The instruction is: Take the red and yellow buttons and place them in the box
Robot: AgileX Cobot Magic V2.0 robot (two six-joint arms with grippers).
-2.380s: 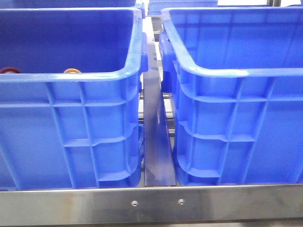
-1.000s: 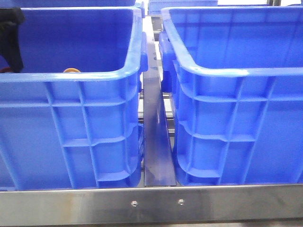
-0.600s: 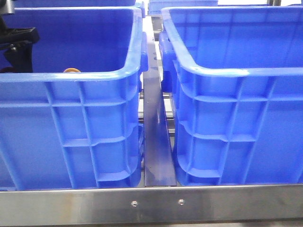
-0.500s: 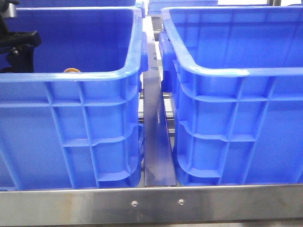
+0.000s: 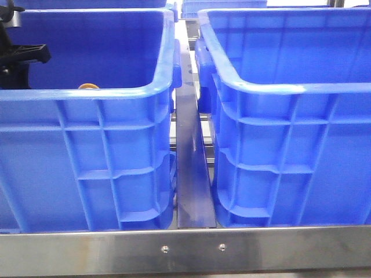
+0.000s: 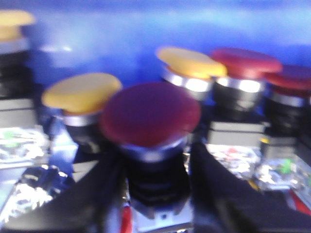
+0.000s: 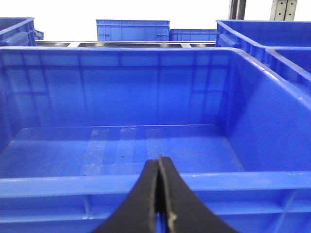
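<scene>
since the earlier front pictures the left arm has dropped into the left-hand big blue ribbed plastic crate (image 5: 87, 145) and covered the spot where a red cap showed. the matching blue crate on the right (image 5: 290, 116), the box to fill, holds no buttons in either view of it. the left gripper (image 6: 155, 165) has a dark finger on each side of the collar of a dark red domed push button (image 6: 150, 114); whether they already pinch it i cannot tell. a yellow-orange domed button (image 6: 80, 92) sits just beside it. the right gripper (image 7: 159, 194) hangs with fingers pressed together. risk: neighbours crowd close, so a skewed lift could snag or topple them.
</scene>
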